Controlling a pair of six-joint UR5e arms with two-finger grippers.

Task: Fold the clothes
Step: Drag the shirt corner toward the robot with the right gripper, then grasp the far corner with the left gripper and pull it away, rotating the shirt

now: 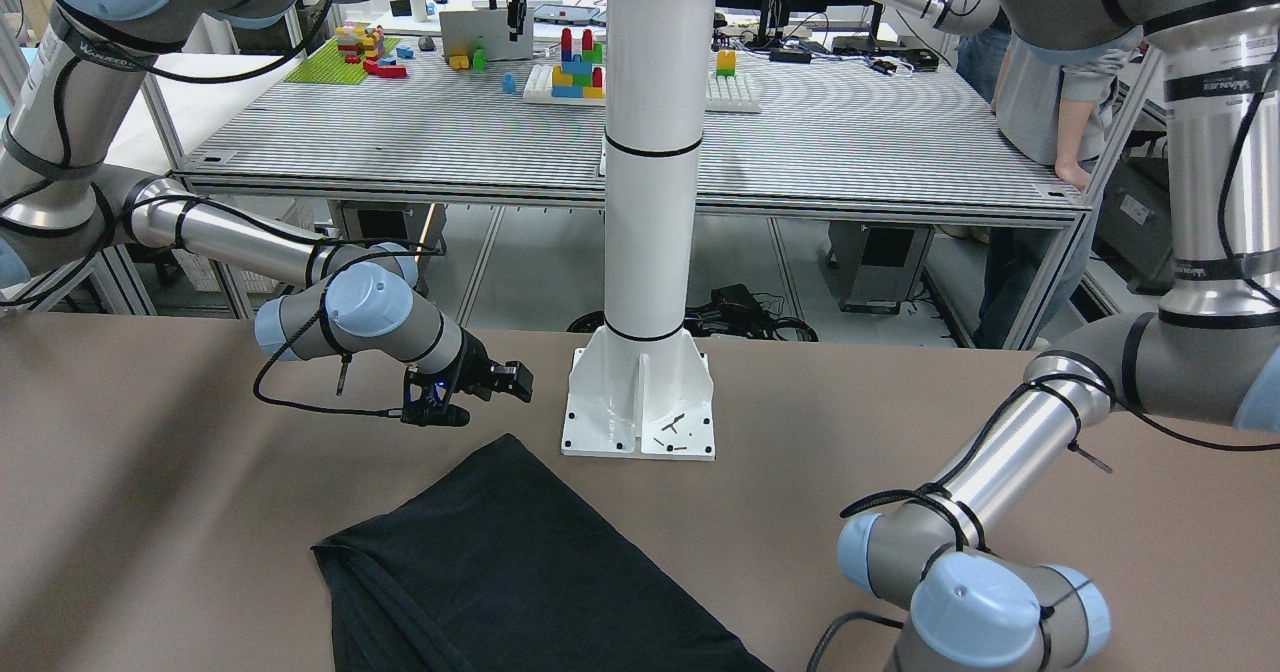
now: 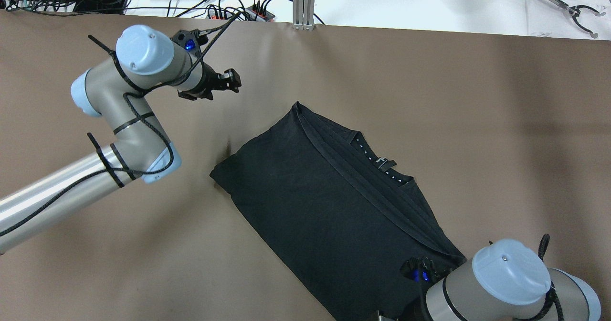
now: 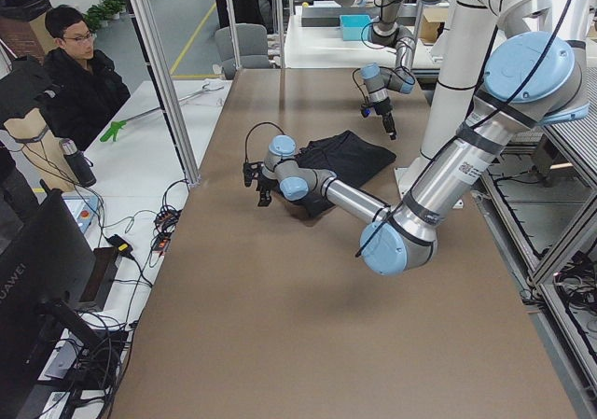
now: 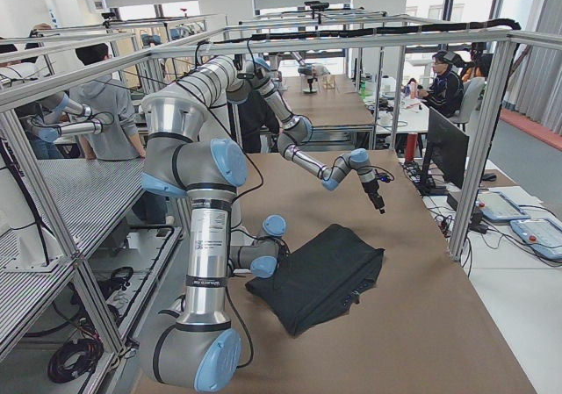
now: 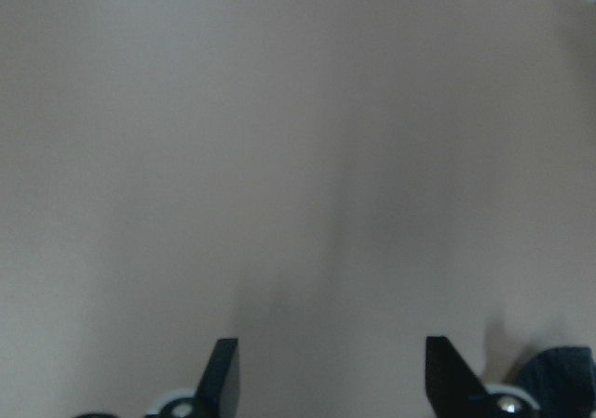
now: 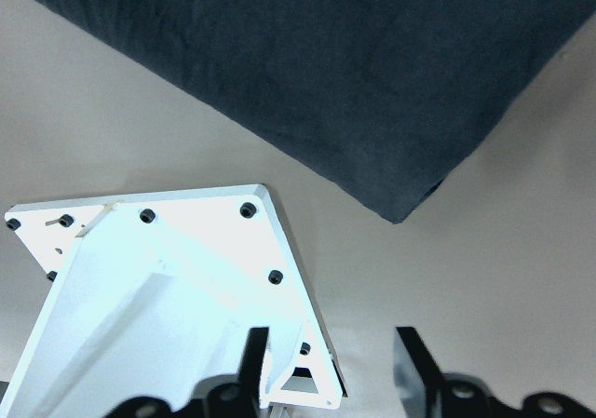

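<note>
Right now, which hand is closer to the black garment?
Right. The right hand is just off the black garment at its corner beside the white base plate. The left hand is over bare table, clear of the opposite corner.

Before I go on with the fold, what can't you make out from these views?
- Right gripper: in the overhead view, hidden beneath the right arm and the bottom edge.
- Left gripper: cut off by the front-facing view's bottom edge.
- Black garment: its corner nearest the robot is covered by that arm overhead; layer count hidden.
- Neck label: too small to read.
- Dark shape, left wrist view's lower right: blurred, unidentifiable.
</note>
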